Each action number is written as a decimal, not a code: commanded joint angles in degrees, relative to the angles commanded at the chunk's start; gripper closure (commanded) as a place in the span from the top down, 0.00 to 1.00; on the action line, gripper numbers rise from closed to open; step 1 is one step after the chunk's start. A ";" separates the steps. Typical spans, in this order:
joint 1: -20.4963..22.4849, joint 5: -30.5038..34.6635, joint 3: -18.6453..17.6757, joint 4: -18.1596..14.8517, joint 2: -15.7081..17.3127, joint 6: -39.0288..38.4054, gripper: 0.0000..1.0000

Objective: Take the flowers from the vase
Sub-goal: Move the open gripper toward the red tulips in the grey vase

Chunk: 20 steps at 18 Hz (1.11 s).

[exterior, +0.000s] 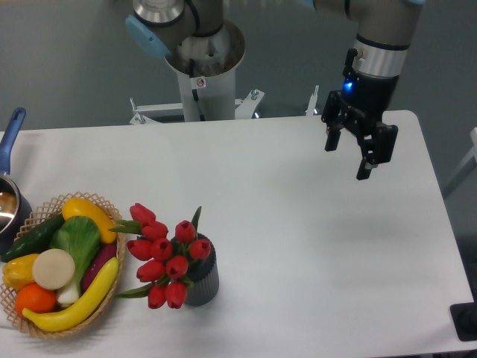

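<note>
The tool (350,154) hung above the far right part of the tabletop (313,246), its two fingers pointing down and standing apart with nothing between them. That spread suited an approach: open fingers could close round a bunch of stems or buds once brought over them. It was well apart from everything it had to handle, so the reach had not yet begun in earnest.

The flowers (165,253) stood in the vase (204,280) near the front left of the tabletop. The red buds leaned out to the left of the vase, spilling past its rim, with green leaves poking out above and below. Because the bunch was wider than the vase and tilted that way, a grasp from straight above the mouth would likely have met few stems; the tool would probably have needed to come in over the buds' base, close to the rim.

Just beside the flowers, to the left, sat a basket (45,328) of fruit and vegetables, its edge near the outermost buds. That closeness left little room on that side, and a careless descent might have brushed the basket. A pot (9,205) with a blue handle stood at the left edge, partly out of view.
</note>
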 joint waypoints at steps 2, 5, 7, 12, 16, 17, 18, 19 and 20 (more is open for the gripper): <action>0.00 0.00 -0.09 0.00 0.00 0.00 1.00; 0.09 -2.97 -1.05 -0.17 0.00 -0.61 1.00; 0.26 -6.84 -3.85 0.44 0.70 -2.89 1.00; -0.09 -12.56 -8.96 6.31 1.23 -11.94 1.00; -1.05 -15.11 -10.99 10.63 1.93 -22.29 1.00; -1.23 -15.73 -11.07 10.72 1.85 -24.93 1.00; -2.01 -16.34 -11.07 10.72 1.58 -27.05 1.00; -2.89 -16.87 -11.07 10.72 1.32 -29.33 1.00; -3.86 -17.22 -11.07 10.64 1.14 -31.53 1.00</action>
